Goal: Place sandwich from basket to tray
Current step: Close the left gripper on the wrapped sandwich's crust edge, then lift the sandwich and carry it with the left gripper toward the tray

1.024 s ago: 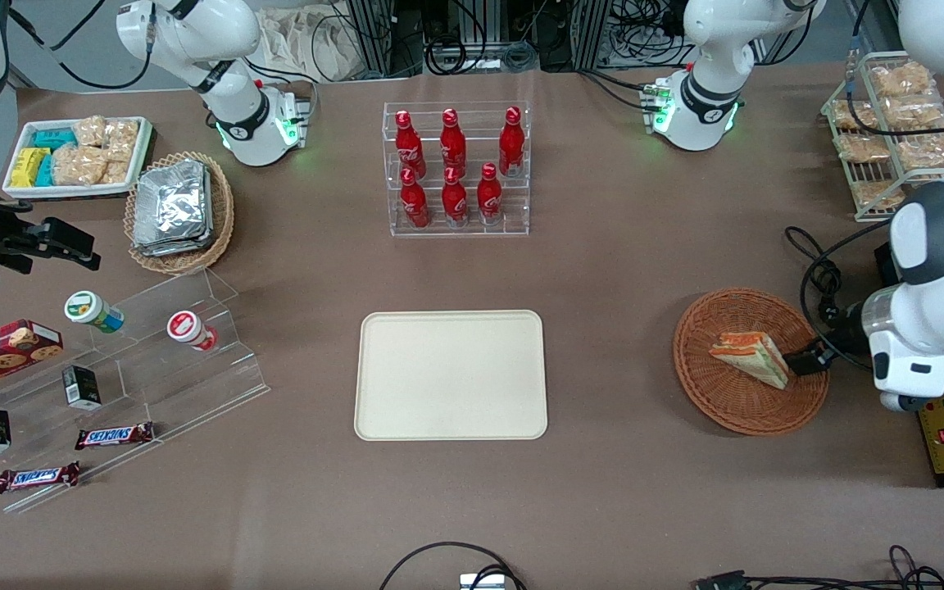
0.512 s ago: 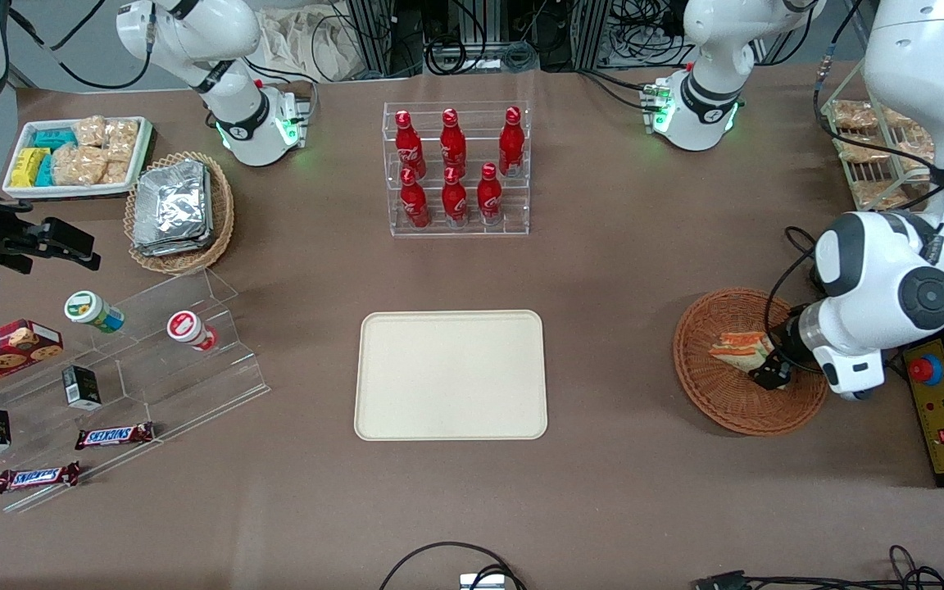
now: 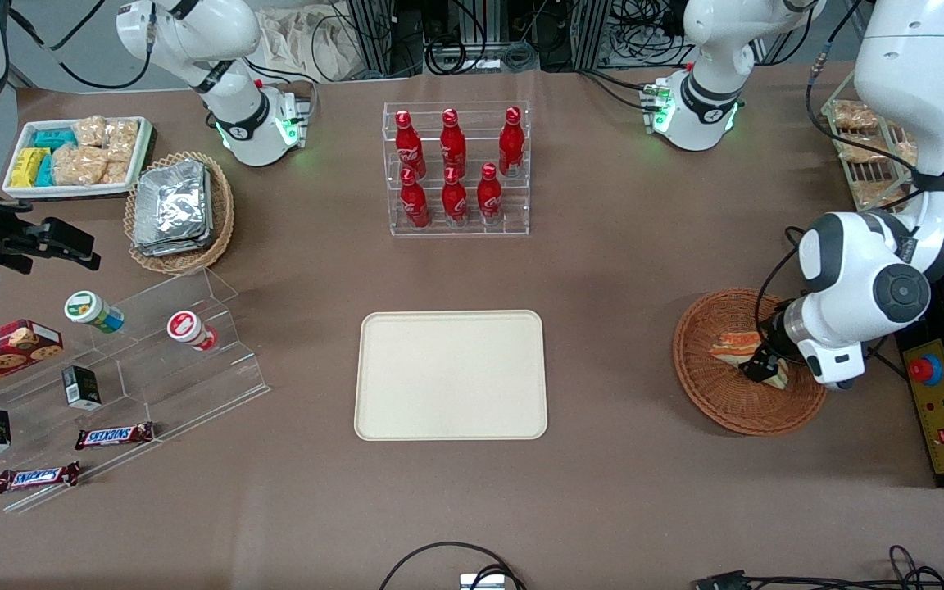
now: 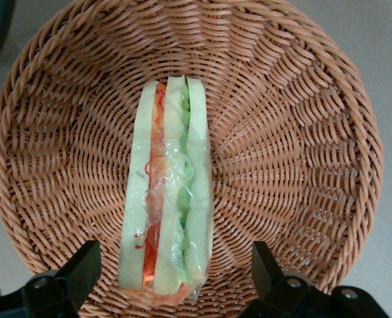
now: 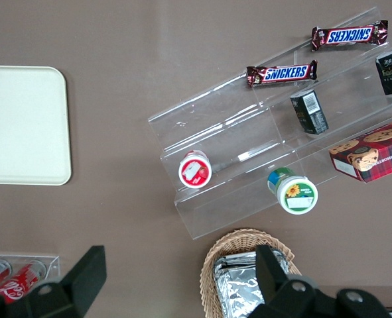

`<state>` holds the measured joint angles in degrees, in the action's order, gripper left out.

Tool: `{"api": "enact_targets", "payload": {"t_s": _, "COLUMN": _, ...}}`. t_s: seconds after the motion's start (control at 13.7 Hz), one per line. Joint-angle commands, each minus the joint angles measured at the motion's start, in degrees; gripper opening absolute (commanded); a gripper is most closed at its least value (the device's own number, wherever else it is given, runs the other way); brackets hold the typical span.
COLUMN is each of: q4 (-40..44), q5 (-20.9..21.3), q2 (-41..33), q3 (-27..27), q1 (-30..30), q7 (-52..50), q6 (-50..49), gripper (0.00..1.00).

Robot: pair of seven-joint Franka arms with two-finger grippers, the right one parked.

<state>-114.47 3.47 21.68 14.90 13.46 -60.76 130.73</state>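
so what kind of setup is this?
Likely a lab mock-up of a snack shop: cola bottles in a clear rack, Snickers bars, cable clutter. The hand hangs open over the sandwich in the basket.

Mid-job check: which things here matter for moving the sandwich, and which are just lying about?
In the job: sandwich, lying in the basket; tray, bare; gripper, open, fingers either side of the sandwich.

Lying about: cola bottles, foil packets, Snickers bars, cookie box, white snack tray.
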Motion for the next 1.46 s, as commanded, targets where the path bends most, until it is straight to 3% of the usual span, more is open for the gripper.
{"api": "enact_targets", "payload": {"t_s": 0.0, "q4": 0.04, "q5": 0.49, "q2": 0.55, "q3": 0.22, "q1": 0.34, "q7": -0.68, "q6": 1.02, "gripper": 0.92}}
{"api": "enact_targets", "payload": {"t_s": 0.07, "q4": 0.39, "q5": 1.53, "q2": 0.91, "q3": 0.22, "q1": 0.34, "q7": -0.42, "q6": 1.02, "gripper": 0.65}}
{"api": "enact_targets", "payload": {"t_s": 0.15, "q4": 0.57, "q5": 3.8, "q2": 0.91, "q3": 0.22, "q1": 0.34, "q7": -0.41, "q6": 0.67, "gripper": 0.22}}
{"api": "enact_targets", "payload": {"t_s": 0.22, "q4": 0.48, "q5": 4.52, "q2": 0.82, "q3": 0.22, "q1": 0.34, "q7": -0.41, "q6": 0.32, "gripper": 0.02}}
{"api": "enact_targets", "payload": {"t_s": 0.51, "q4": 4.33, "q5": 4.62, "q2": -0.32, "q3": 0.48, "q1": 0.16, "q7": 2.74, "q6": -4.92, "gripper": 0.0}}
{"api": "enact_targets", "payload": {"t_s": 0.88, "q4": 23.91, "q5": 4.09, "q2": 0.47, "q3": 2.15, "q1": -2.11, "q7": 12.92, "q6": -26.02, "gripper": 0.0}}
{"api": "enact_targets", "payload": {"t_s": 1.17, "q4": 33.16, "q5": 3.56, "q2": 0.47, "q3": 4.25, "q1": -9.31, "q7": 18.48, "q6": -33.77, "gripper": 0.0}}
{"api": "enact_targets", "payload": {"t_s": 1.39, "q4": 34.32, "q5": 3.48, "q2": 0.99, "q3": 8.11, "q1": -15.37, "q7": 18.92, "q6": -32.91, "gripper": 0.0}}
